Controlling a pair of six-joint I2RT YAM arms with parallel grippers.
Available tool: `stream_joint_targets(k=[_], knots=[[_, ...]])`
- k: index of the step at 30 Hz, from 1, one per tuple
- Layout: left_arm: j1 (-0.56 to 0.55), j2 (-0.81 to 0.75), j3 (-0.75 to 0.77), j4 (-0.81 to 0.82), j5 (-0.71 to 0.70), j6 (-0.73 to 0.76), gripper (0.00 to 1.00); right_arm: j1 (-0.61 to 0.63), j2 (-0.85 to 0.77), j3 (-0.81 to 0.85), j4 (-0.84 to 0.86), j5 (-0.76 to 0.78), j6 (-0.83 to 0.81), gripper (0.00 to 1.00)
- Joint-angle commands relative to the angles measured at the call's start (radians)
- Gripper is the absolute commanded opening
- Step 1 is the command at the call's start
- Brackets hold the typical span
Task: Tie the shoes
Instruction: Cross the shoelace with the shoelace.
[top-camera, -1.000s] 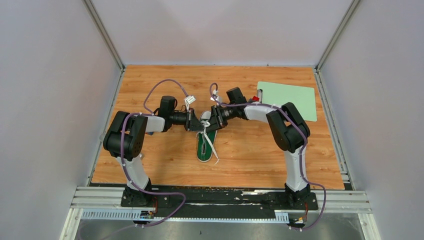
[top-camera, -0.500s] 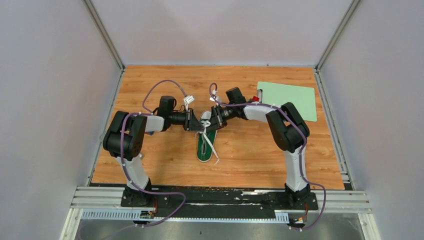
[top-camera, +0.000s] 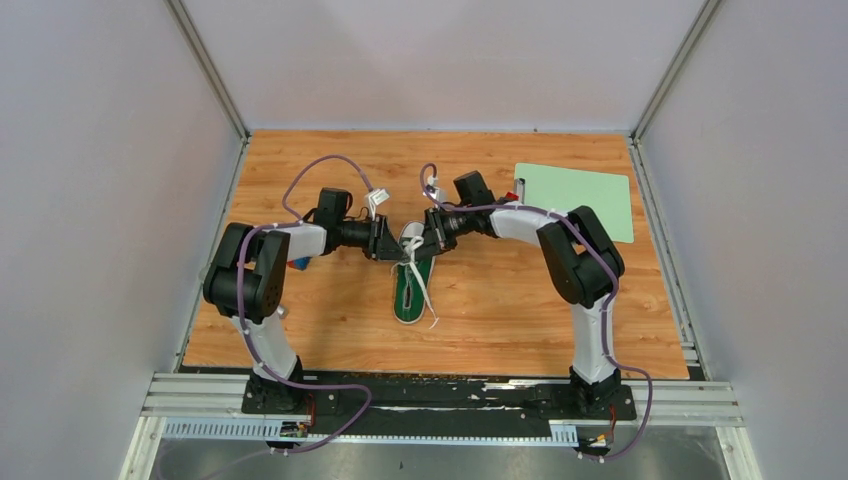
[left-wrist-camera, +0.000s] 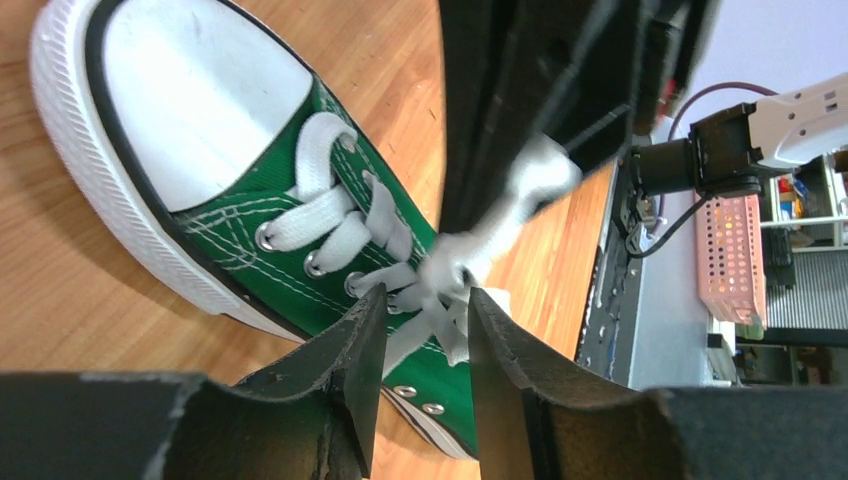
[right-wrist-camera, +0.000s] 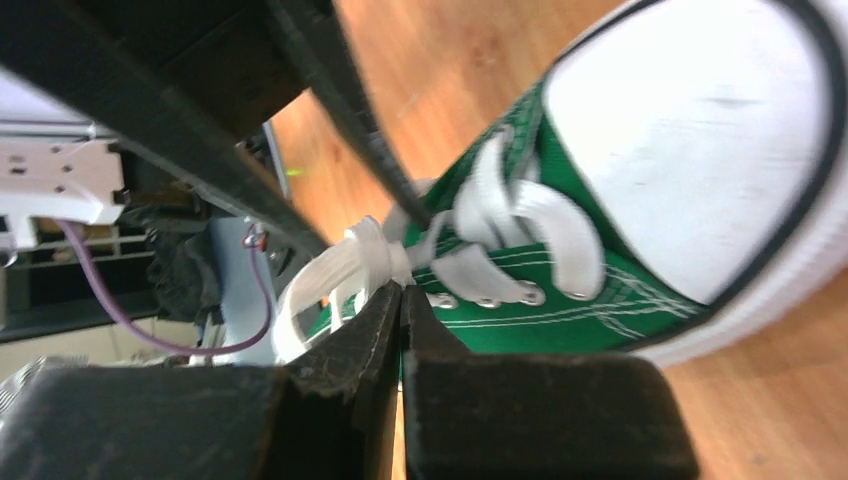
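The green shoe (top-camera: 411, 293) lies mid-table with its white toe cap (top-camera: 410, 236) pointing away from the arm bases, and its white laces (top-camera: 426, 297) trail loose over its right side. Both grippers meet over the toe end. My left gripper (left-wrist-camera: 425, 305) is open, its fingers straddling the loose laces (left-wrist-camera: 440, 275) above the eyelets without pinching them. My right gripper (right-wrist-camera: 401, 290) is shut on a white lace loop (right-wrist-camera: 335, 270). The left wrist view shows that lace (left-wrist-camera: 540, 170) pulled up out of the right gripper's black fingers (left-wrist-camera: 520, 90).
A pale green mat (top-camera: 580, 198) lies at the back right with a small red item (top-camera: 512, 197) at its left edge. Grey walls close in the table on three sides. A metal rail (top-camera: 440, 400) runs along the near edge.
My left gripper has opened and let go of the lace. My right gripper has closed on the lace. Both arms stayed over the toe end of the shoe.
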Motion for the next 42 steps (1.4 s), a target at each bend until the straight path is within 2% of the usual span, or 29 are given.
stream_joint_targets(k=[1, 6, 14, 20, 24, 26, 33, 36, 42], knots=[[-0.006, -0.069, 0.011, -0.059, 0.065, 0.056, 0.44, -0.021, -0.044, -0.001, -0.017, 0.141, -0.049, 0.00], [-0.006, -0.071, 0.010, -0.078, 0.059, 0.071, 0.45, -0.026, -0.052, -0.001, -0.063, 0.209, -0.070, 0.00], [-0.003, -0.071, 0.024, -0.095, 0.042, 0.083, 0.46, -0.027, -0.078, -0.010, -0.084, 0.226, -0.091, 0.00], [0.004, -0.117, 0.054, -0.092, 0.000, 0.087, 0.46, -0.028, -0.117, -0.021, -0.088, 0.133, -0.112, 0.00], [-0.010, -0.166, 0.068, -0.008, -0.022, 0.079, 0.49, -0.023, -0.100, -0.031, -0.066, 0.076, -0.084, 0.00], [-0.032, -0.160, 0.100, -0.038, -0.040, 0.146, 0.49, -0.020, -0.090, -0.031, -0.057, 0.070, -0.078, 0.00], [-0.124, -0.121, 0.238, -0.328, -0.088, 0.527, 0.55, -0.019, -0.072, -0.015, -0.055, 0.075, -0.073, 0.00], [-0.146, -0.110, 0.286, -0.492, -0.107, 0.746, 0.55, -0.020, -0.074, -0.017, -0.055, 0.072, -0.068, 0.00], [-0.149, -0.082, 0.445, -0.804, -0.115, 1.089, 0.55, -0.019, -0.074, -0.025, -0.052, 0.068, -0.063, 0.00]])
